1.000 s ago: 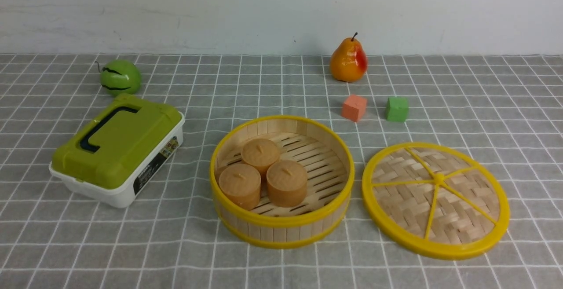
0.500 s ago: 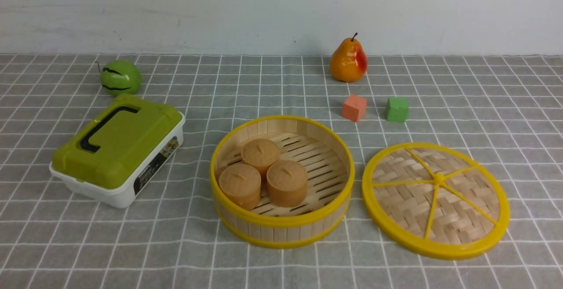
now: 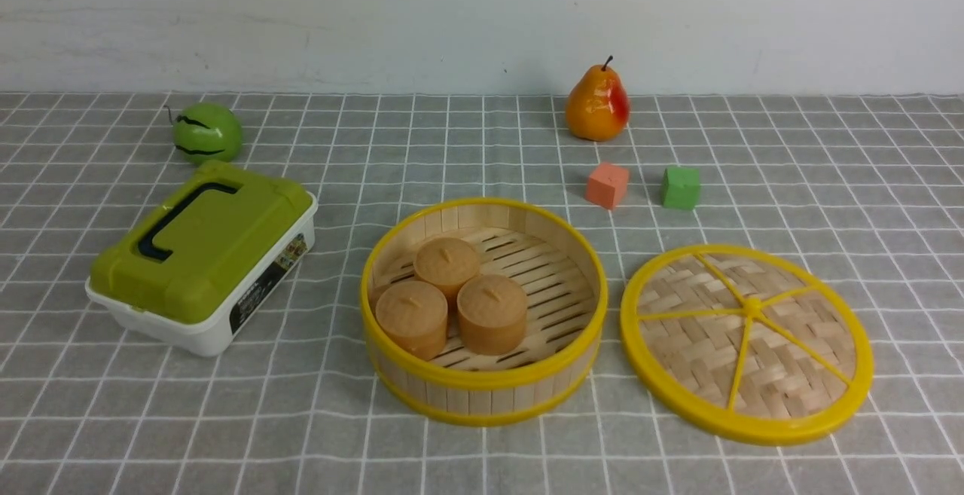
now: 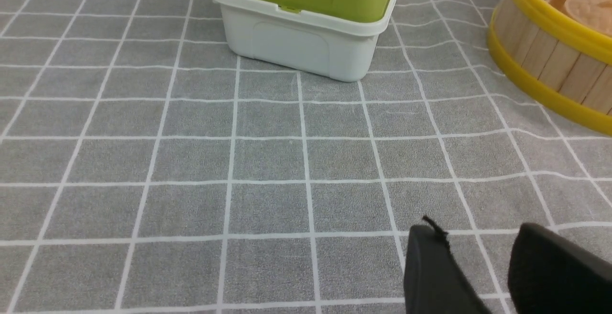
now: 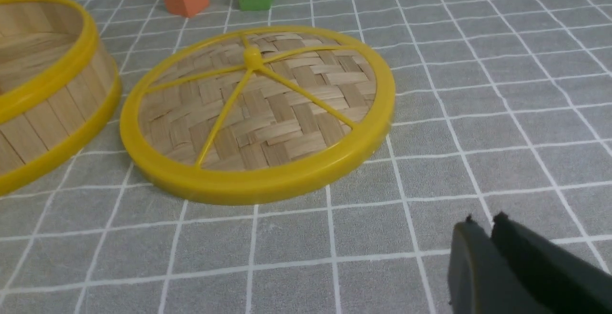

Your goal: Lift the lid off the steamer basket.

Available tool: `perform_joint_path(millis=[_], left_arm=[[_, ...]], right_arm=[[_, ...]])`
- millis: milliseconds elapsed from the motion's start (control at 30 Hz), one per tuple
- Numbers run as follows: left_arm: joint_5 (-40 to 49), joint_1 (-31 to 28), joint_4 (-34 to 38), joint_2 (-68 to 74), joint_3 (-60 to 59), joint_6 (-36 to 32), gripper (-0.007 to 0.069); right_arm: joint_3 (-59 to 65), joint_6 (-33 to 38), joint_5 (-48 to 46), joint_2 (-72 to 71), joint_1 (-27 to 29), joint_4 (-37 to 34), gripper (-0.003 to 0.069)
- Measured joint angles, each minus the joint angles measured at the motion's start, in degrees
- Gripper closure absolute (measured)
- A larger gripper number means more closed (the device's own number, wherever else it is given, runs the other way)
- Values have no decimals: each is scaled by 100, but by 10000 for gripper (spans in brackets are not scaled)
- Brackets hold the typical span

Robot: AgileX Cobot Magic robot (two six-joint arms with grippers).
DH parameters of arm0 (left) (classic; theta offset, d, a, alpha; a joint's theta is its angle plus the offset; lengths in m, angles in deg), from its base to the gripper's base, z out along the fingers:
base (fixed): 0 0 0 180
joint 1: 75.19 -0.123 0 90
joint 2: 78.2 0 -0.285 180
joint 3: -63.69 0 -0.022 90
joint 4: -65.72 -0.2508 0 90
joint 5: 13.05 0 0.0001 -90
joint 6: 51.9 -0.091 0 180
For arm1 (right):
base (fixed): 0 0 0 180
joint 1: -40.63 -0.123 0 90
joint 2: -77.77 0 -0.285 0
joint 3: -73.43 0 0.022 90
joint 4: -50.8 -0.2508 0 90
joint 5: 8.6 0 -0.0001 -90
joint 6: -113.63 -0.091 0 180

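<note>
The flat woven-bamboo lid with yellow rim [image 3: 746, 343] lies at three o'clock of the open slatted bamboo steamer basket [image 3: 483, 310], exposing its cakes, so my right gripper [image 5: 483, 219] rests pinched together and my left gripper [image 4: 478, 230] sits slightly parted, both empty.

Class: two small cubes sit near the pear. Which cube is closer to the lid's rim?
The green cube. It sits to the right of the orange cube, more directly behind the lid.

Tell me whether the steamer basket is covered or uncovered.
Uncovered. The steamer basket stands open, three brown cylinders showing inside; the lid lies flat on the cloth beside it.
</note>
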Motion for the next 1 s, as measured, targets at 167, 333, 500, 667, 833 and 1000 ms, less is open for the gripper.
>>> perform_joint_path(millis=[167, 333, 500, 667, 833, 1000], left_arm=[[0, 0, 0, 0, 0, 0, 386], [0, 0, 0, 0, 0, 0, 386], [0, 0, 0, 0, 0, 0, 386], [0, 0, 0, 0, 0, 0, 386], [0, 0, 0, 0, 0, 0, 386], [0, 0, 0, 0, 0, 0, 386]], right_arm=[[-5, 0, -14, 0, 0, 0, 626], [-5, 24, -25, 0, 13, 0, 621], [-11, 58, -29, 0, 13, 0, 617], [-11, 68, -29, 0, 13, 0, 611], [-11, 84, -34, 0, 13, 0, 603], [-11, 89, -31, 0, 13, 0, 595]])
